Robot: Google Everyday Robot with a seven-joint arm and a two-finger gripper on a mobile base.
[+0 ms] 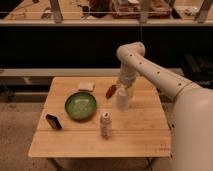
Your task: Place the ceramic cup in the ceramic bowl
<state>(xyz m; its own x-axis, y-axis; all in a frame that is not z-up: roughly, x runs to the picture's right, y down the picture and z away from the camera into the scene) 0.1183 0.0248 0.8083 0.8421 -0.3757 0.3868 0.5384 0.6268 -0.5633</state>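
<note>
The white ceramic cup [122, 98] stands upright on the wooden table [140, 130], right of centre. The green ceramic bowl [80, 105] with a darker rim sits to its left, a short gap away. My gripper [124, 86] hangs from the white arm directly above the cup's rim, reaching down toward it.
A slim patterned can [105, 124] stands in front of the bowl and cup. A red-brown object [110, 91] lies just left of the cup. A white packet [86, 86] lies behind the bowl. A dark flat object [53, 121] lies at the front left. A dark counter runs behind.
</note>
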